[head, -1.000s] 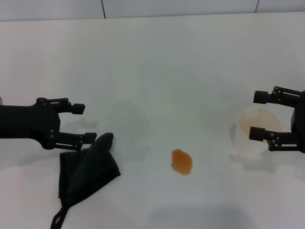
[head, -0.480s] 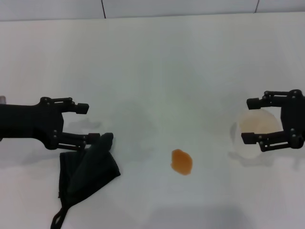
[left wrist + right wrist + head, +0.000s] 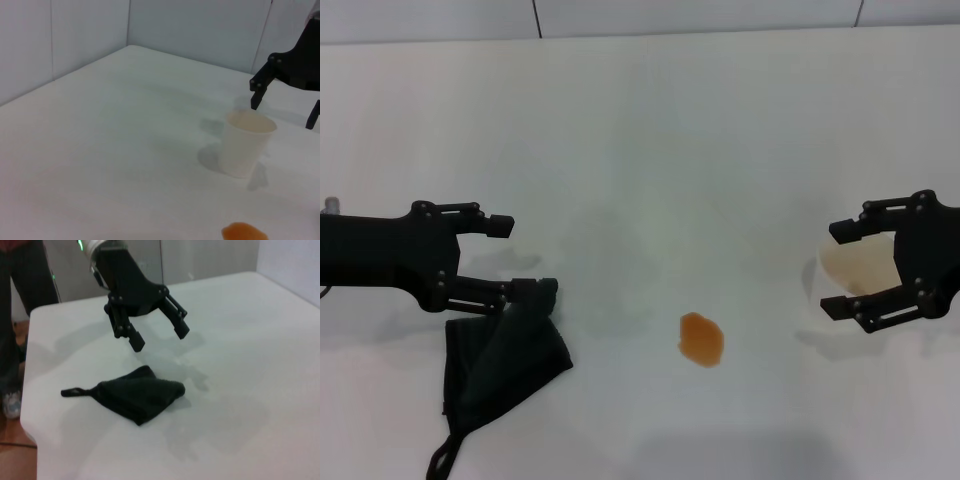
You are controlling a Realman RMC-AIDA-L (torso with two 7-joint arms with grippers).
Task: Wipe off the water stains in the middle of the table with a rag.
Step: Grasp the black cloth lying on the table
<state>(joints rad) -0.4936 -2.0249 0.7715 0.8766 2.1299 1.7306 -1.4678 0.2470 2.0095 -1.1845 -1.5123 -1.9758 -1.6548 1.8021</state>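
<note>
Nearest me I've got the rag (image 3: 500,365) lying crumpled on the table (image 3: 650,150), front left, its loop trailing toward the near edge, and the water stains (image 3: 701,339) sit as one small orange blot near the middle, well apart from it. My left gripper (image 3: 510,256) hovers above the rag's far corner, fingers spread wide and holding nothing. Over on the right, my right gripper (image 3: 842,268) hangs spread apart over the white paper cup (image 3: 850,268), empty too.

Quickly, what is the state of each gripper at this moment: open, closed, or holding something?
Left gripper: open, holding nothing, above the rag.
Right gripper: open, empty, above the paper cup but not gripping it.
</note>
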